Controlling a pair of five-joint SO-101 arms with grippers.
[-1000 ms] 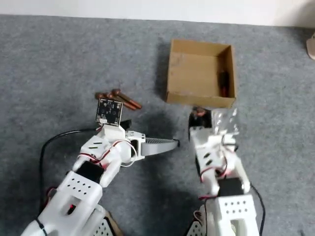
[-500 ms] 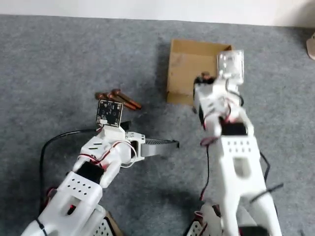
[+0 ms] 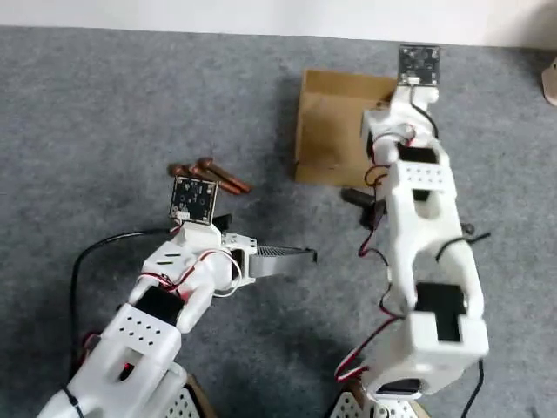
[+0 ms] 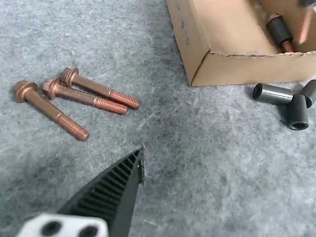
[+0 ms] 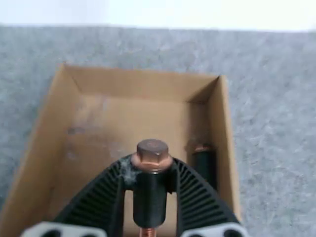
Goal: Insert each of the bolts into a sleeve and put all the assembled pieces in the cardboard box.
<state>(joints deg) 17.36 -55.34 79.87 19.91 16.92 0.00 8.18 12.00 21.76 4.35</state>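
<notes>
My right gripper [image 5: 148, 168] is shut on an assembled piece [image 5: 149, 190], a copper bolt in a black sleeve, held head-up above the inside of the cardboard box [image 5: 143, 84]. Another assembled piece [image 5: 202, 160] lies in the box by one side wall. In the high view the right arm [image 3: 418, 183] stretches over the box [image 3: 301, 131]. Three loose copper bolts [image 4: 74, 96] lie on the carpet to the left of the box. Three black sleeves [image 4: 289, 98] lie by the box's near wall [image 4: 247, 66]. My left gripper [image 3: 291, 253] rests open and empty, low over the carpet on the near side of the bolts.
Grey carpet [image 3: 104, 104] covers the whole work surface. The left arm's black cable [image 3: 83, 261] loops on the carpet at the lower left. A pale wall edge runs along the far side.
The right arm has swung forward from the near side of the box to over it, carrying the assembled piece. The left arm has stayed still.
</notes>
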